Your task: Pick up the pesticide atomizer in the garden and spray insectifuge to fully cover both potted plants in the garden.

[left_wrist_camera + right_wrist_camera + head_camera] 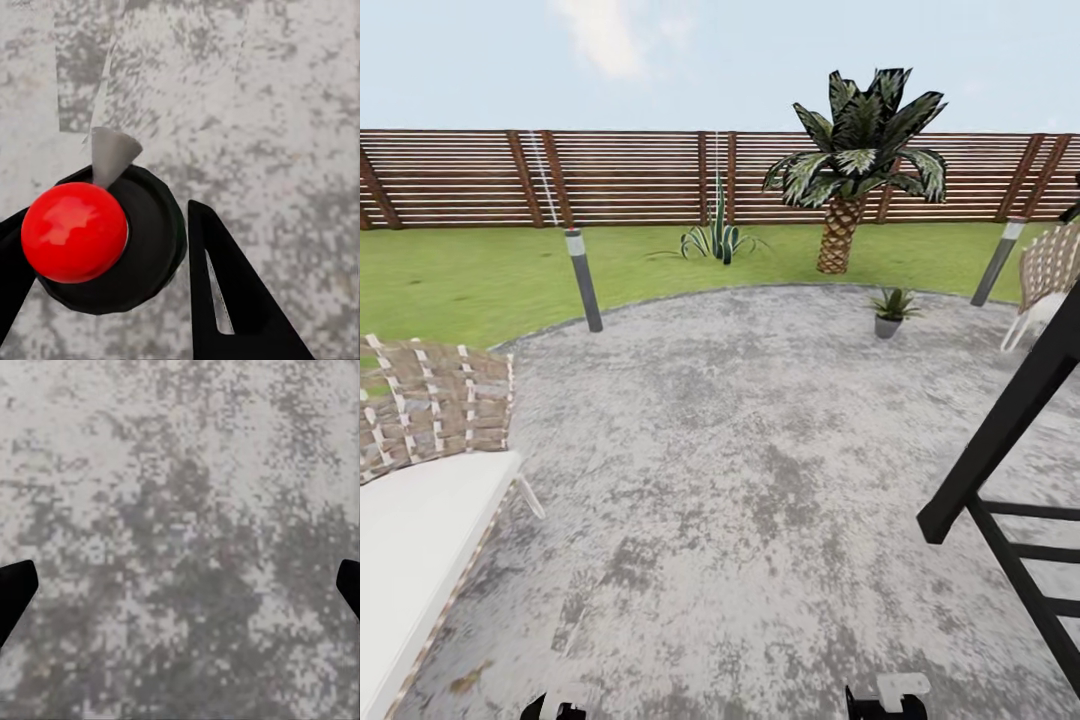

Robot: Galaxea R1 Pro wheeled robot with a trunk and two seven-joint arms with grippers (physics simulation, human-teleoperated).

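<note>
In the left wrist view my left gripper (101,217) is shut on the pesticide atomizer (142,247), seen from above. It shows a dark round body, a red knob (73,231) and a grey cone-shaped nozzle (111,154). Below it is mottled patio stone. My right gripper (180,585) is open, with its black fingertips (15,589) at the edges of the view and only stone between them. One potted plant (893,305), a small green rosette in a grey pot, stands on the far right part of the patio (740,470). No mist is visible.
A wicker chair (430,410) with a white cushion stands close at the left, and another chair (1050,270) at the far right. A black slanted frame (1010,470) stands at the near right. Two grey bollard lamps (585,280) (998,262), a palm (855,150), an agave (715,240) and the slatted fence (630,175) border the lawn.
</note>
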